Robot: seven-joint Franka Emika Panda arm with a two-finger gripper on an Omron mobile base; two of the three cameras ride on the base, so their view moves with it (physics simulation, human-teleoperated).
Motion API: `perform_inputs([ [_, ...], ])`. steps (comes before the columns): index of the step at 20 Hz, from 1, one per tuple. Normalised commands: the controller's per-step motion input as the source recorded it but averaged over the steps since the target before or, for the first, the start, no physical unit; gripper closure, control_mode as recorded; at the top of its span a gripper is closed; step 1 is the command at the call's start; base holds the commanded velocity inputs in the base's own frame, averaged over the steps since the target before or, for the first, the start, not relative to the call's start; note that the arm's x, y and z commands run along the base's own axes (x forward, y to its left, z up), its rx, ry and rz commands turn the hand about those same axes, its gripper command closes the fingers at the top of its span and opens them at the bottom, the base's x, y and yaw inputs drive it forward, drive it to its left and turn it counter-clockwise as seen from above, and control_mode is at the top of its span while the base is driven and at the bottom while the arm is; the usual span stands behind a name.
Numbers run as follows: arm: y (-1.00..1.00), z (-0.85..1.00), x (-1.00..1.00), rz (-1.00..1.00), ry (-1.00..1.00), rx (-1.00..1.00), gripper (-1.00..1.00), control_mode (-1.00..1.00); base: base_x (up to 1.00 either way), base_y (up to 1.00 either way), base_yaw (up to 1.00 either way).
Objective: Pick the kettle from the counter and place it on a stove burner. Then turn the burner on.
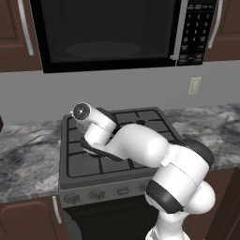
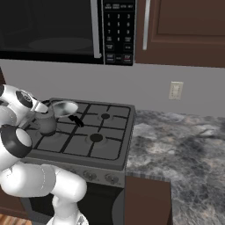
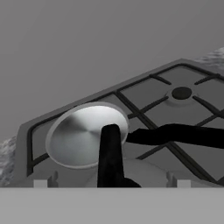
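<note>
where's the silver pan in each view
left base view: hidden behind the arm.
right base view: silver pan at far left, on the stove's back-left part.
hand view: left of centre, its black handle running right.
shared landmark: the stove.

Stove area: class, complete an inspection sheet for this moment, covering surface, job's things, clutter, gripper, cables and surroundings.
Surface: stove with dark grates; grey marbled counter beside it.
Job's things: kettle stands on the stove's left side, in front of the pan; the burner beneath it is hidden.
Clutter: silver pan with a black handle, rear-left grate.
Gripper: gripper open, fingertips either side of the kettle's handle.
Cables: nothing seen.
Surroundings: microwave above, wall outlet, brown cabinets.
</note>
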Motion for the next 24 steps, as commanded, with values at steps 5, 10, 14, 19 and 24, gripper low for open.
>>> perform_inputs([
  [5, 0.0, 0.12, 0.0, 0.0, 0.0, 0.0, -1.0, -1.0, 0.0, 0.0, 0.0],
  [10, 0.0, 0.13, 0.0, 0.0, 0.0, 0.0, -1.0, -1.0, 0.0, 0.0, 0.0],
  [14, 0.0, 0.0, 0.0, 0.0, 0.0, 0.0, -1.0, -1.0, 0.0, 0.0, 0.0],
  [19, 0.0, 0.03, -0.09, 0.0, 0.0, 0.0, -1.0, -1.0, 0.0, 0.0, 0.0],
  [24, 0.09, 0.17, -0.24, 0.0, -0.04, 0.0, -1.0, -1.0, 0.0, 0.0, 0.0],
])
